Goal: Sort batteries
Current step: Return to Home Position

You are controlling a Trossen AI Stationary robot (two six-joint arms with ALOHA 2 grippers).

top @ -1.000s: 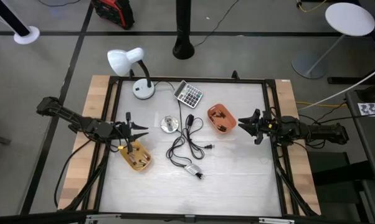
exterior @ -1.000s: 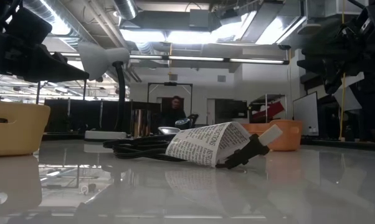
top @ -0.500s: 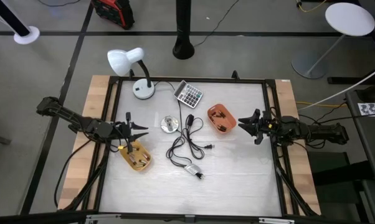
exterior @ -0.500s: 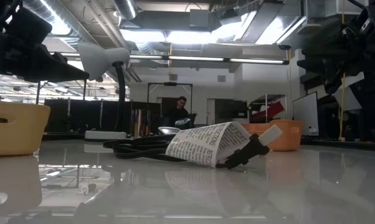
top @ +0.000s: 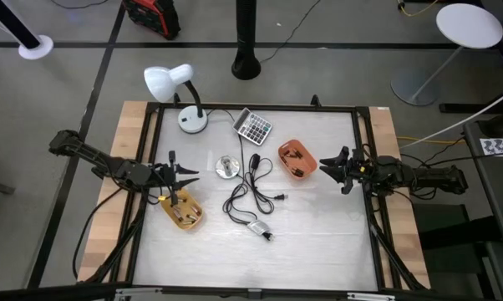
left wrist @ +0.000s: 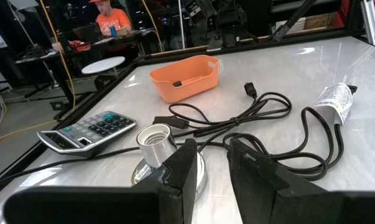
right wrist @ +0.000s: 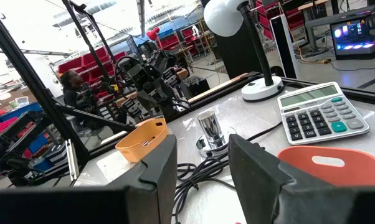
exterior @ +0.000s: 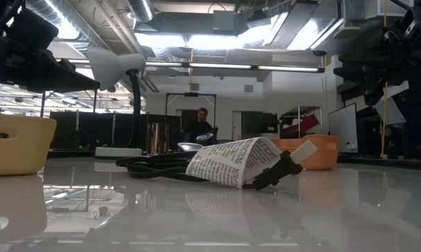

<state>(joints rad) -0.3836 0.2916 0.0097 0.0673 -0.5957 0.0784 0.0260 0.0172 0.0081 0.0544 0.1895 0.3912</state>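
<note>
Tiny dark batteries lie in the yellow tray and in the orange tray; no loose one shows on the table. My left gripper hangs open above the table, just off the yellow tray's far left end, its fingers pointing toward the table's right. In its wrist view, my left gripper shows nothing between the fingers. My right gripper is open too, level, just right of the orange tray, pointing left; its wrist view shows the orange tray off to the right of the fingers.
A white desk lamp and a calculator stand at the far side. A silver socket on a round base, looped black cables and a labelled adapter lie mid-table. A person sits in the room beyond.
</note>
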